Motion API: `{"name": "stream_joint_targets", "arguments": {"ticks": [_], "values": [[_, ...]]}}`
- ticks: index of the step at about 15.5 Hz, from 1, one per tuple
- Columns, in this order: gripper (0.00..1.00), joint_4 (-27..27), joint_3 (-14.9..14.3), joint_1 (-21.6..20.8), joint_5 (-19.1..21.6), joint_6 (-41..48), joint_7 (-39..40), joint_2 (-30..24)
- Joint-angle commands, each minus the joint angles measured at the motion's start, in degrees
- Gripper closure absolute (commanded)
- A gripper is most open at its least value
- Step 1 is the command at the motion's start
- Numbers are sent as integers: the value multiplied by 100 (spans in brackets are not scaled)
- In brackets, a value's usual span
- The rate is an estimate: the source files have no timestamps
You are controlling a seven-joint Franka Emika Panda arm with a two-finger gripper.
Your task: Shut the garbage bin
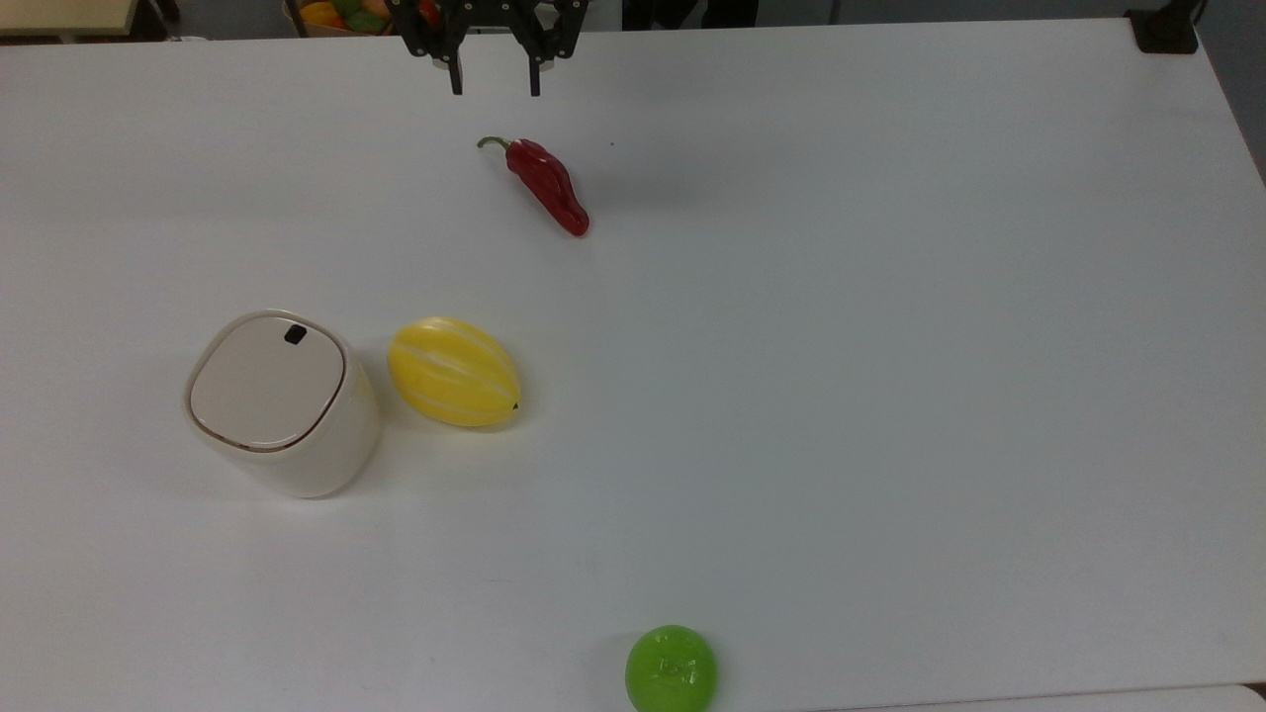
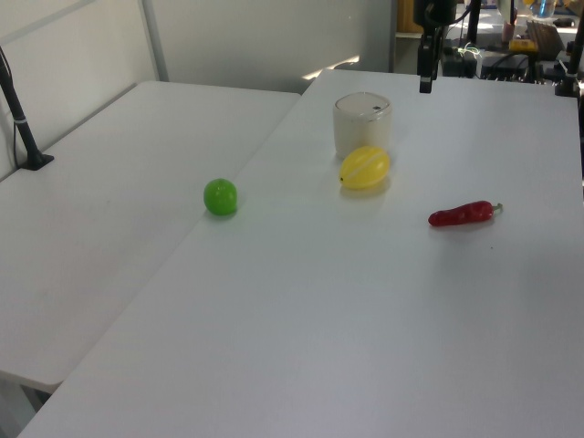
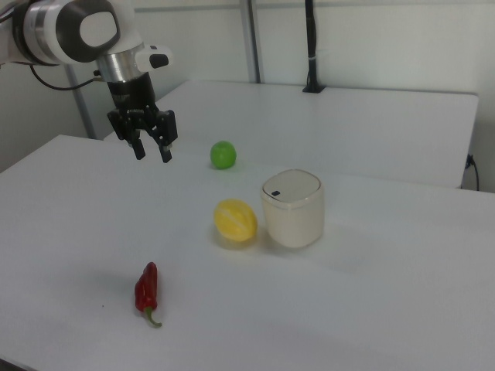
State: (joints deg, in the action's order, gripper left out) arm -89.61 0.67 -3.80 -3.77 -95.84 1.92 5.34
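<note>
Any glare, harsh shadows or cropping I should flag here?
Top view: even light, soft shadows beside the garbage bin and yellow melon; gripper cropped by the top edge. Left view: bright patch on the back wall. Right view: evenly lit.
</note>
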Motion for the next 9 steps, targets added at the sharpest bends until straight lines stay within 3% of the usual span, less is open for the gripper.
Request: {"name": "stream_joint_targets", "arguments": {"ticks": [1, 9], "values": [[0, -162, -76, -77, -132, 66, 98, -165], [0, -153, -58, -86, -221, 39, 10, -138]]}}
